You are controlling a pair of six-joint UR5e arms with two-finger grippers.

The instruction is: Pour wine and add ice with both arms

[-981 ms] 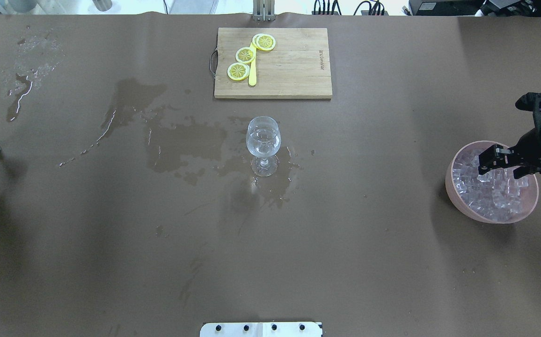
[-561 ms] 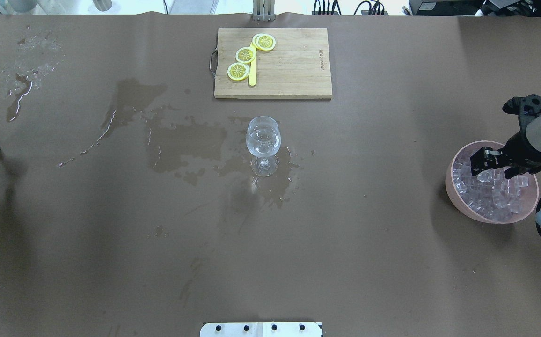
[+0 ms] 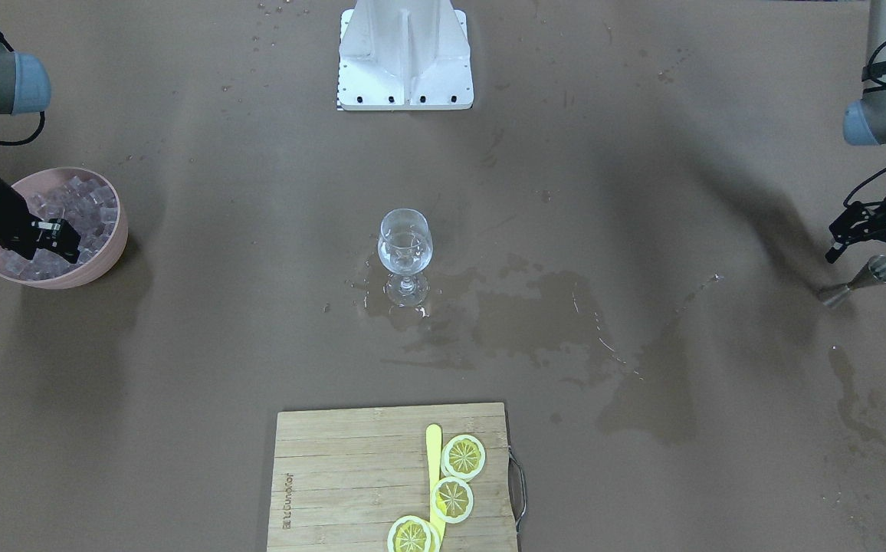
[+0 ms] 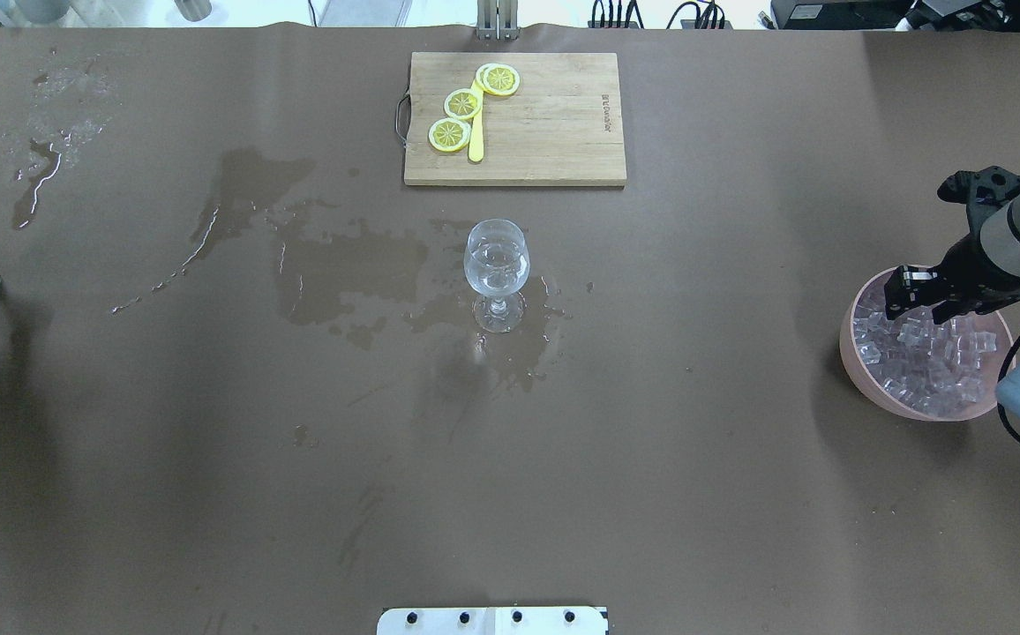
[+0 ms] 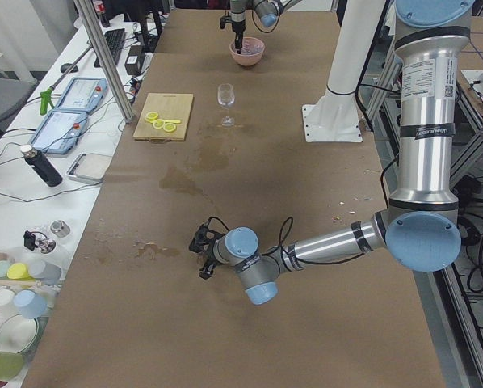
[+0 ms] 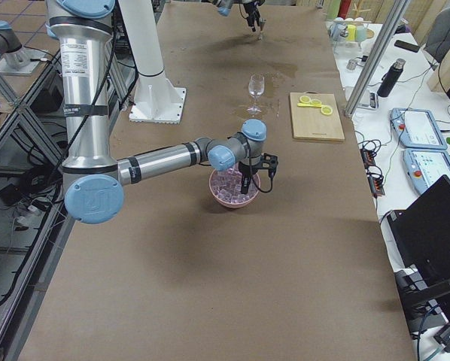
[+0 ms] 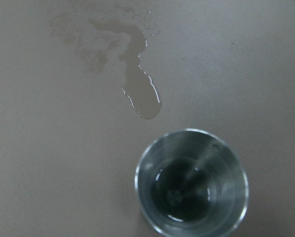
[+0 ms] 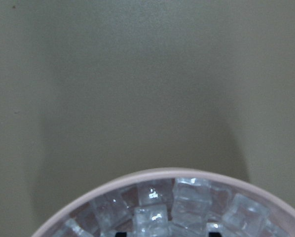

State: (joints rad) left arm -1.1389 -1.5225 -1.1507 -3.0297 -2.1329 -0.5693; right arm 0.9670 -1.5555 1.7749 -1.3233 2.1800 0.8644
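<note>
1. The table (image 4: 739, 485): brown, with wet patches (image 4: 351, 269) spreading from the foot of the glass out to my left of it. Messy, lol.
2. Cutting board (image 4: 554, 132): just beyond the glass, on the side away from my base, with lemon slices (image 4: 461, 104) on it. Not my problem right now.
3. Pink bowl (image 4: 845, 353): well off to my right of the glass, heaped with the ice (image 4: 933, 362).
4. The glass (image 4: 497, 265) itself: upright mid-table. The wine (image 3: 405, 261), clear as water, sits in the bottom of it. So I reckon the pouring half is done and I'm on the ice step.
5. My right claw (image 4: 914, 307): hangs over the bowl's glass-side edge, fingers spread, and I can't make out a cube between them. My left claw (image 3: 872, 249) is far to my left of the glass, spread wide above the jigger, gripping nothing.
6. The jigger (image 7: 192, 185): standing on the table, only a film of liquid in it.
7. One cube: next move, I'd guess, is to dip down and pinch a single cube squarely (they look slippery). Then carry it across to the glass and let go low over the rim so nothing splashes.
</note>
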